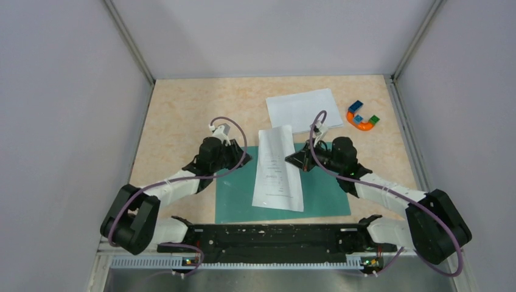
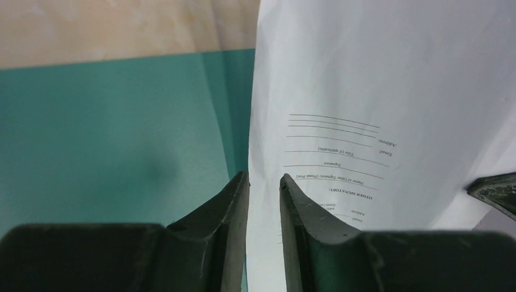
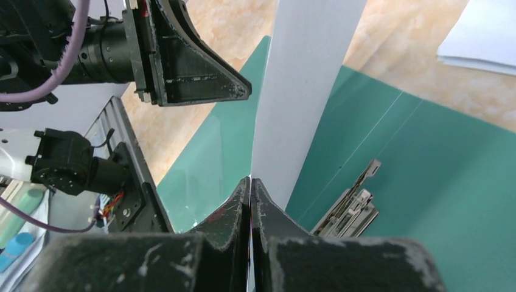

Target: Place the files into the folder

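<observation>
Right gripper [image 3: 250,182] is pinched tight on one edge of the white printed paper sheet [image 1: 278,170], which bows up over the flat teal-green folder [image 1: 322,198]. Just off its other edge is the left gripper [image 2: 264,177], jaws parted and not gripping. The first file is going in, I judge; next it needs laying flat beside the metal clip [image 3: 350,210]. Beyond the folder, the nearly blank white sheet [image 1: 301,108] lies on the table, not yet filed.

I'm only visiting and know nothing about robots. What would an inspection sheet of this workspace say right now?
Surface: beige marbled tabletop.
Job's things: teal folder lies open and flat, metal clip at its spine; printed sheet bowed over it; blank sheet beyond, on the tabletop.
Clutter: multicoloured horseshoe toy at the far right.
Grippers: right gripper shut on the printed sheet's edge; left gripper open, jaws just clear of the opposite edge.
Cables: purple cables loop beside both grippers.
Surroundings: pale enclosure walls, metal corner rails.
</observation>
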`<control>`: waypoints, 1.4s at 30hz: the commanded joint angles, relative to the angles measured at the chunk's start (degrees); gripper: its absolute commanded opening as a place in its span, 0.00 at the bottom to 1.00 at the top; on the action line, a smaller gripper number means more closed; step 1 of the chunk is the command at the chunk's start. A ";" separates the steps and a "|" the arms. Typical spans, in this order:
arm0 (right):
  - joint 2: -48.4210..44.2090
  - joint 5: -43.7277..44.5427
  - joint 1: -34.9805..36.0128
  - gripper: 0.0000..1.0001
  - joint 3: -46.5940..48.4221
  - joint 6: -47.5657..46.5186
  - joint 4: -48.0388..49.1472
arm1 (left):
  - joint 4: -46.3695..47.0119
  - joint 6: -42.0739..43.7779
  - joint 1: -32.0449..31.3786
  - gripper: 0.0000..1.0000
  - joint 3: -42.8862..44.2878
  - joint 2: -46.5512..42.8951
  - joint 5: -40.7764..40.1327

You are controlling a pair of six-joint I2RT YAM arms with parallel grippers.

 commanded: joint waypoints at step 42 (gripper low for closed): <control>15.29 10.20 6.65 0.29 4.28 4.60 -6.79 | -55.09 -33.06 -3.72 0.09 -0.20 -12.71 -35.81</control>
